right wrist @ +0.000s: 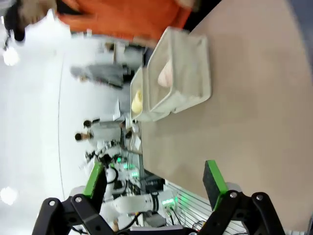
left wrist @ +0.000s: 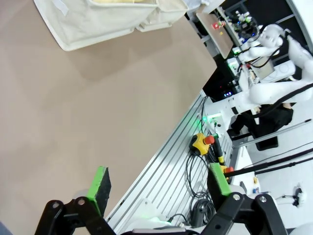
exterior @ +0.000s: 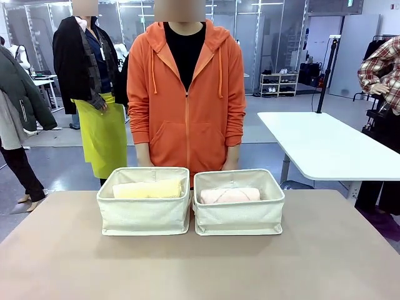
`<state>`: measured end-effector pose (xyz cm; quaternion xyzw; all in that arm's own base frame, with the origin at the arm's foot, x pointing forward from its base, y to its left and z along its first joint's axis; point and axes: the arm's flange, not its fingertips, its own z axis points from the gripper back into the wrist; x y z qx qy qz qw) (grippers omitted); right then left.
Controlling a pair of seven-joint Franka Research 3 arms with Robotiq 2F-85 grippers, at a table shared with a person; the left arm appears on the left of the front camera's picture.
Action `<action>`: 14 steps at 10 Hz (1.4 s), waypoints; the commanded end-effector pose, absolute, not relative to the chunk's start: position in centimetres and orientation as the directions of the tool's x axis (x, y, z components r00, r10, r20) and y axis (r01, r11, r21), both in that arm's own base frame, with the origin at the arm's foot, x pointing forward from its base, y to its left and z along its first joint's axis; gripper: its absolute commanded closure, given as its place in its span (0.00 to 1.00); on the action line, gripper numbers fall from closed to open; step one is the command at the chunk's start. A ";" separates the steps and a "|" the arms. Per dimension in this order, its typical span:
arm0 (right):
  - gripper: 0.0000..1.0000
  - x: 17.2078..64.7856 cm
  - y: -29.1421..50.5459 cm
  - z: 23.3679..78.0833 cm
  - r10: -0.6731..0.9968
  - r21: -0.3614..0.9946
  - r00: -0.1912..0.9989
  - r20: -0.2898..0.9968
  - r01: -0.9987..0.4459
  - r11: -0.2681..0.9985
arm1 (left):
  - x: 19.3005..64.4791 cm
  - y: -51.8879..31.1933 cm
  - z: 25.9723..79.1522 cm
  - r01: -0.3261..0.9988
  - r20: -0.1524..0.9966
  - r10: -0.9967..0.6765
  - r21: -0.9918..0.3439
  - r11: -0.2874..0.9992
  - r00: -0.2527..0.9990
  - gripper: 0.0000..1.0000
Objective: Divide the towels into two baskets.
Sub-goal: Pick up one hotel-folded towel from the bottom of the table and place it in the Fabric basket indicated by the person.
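Observation:
Two cream canvas baskets stand side by side at the far middle of the table. In the left basket (exterior: 144, 212) a pale yellow towel (exterior: 147, 189) lies on top. The right basket (exterior: 239, 214) holds a pale pink towel (exterior: 229, 195) on top. Whatever lies under them is hidden. My left gripper (left wrist: 159, 182) is open and empty over the table's near edge, with the left basket (left wrist: 93, 22) far off. My right gripper (right wrist: 154, 178) is open and empty too, well back from the baskets (right wrist: 181, 73), where the pink towel (right wrist: 165, 74) and yellow towel (right wrist: 138, 102) show.
A person in an orange hoodie (exterior: 186, 94) stands right behind the baskets, hands behind them. The tan tabletop (exterior: 200, 269) stretches bare in front of the baskets. A white table (exterior: 325, 147) stands at the back right, and other people stand farther off.

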<state>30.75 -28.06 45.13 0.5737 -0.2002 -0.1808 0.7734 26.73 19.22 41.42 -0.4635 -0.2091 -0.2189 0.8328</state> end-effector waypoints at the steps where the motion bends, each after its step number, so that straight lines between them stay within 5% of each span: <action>1: 0.00 29.1 -30.4 44.5 -0.548 0.958 0.834 0.067 0.100 0.270 | 26.5 19.3 41.8 0.564 0.560 -0.167 -0.676 0.474 0.811 0.00; 14: 0.00 27.7 -32.1 43.3 -0.592 0.957 0.804 0.053 0.128 0.259 | 26.5 19.3 41.8 0.564 0.560 -0.167 -0.676 0.474 0.811 0.00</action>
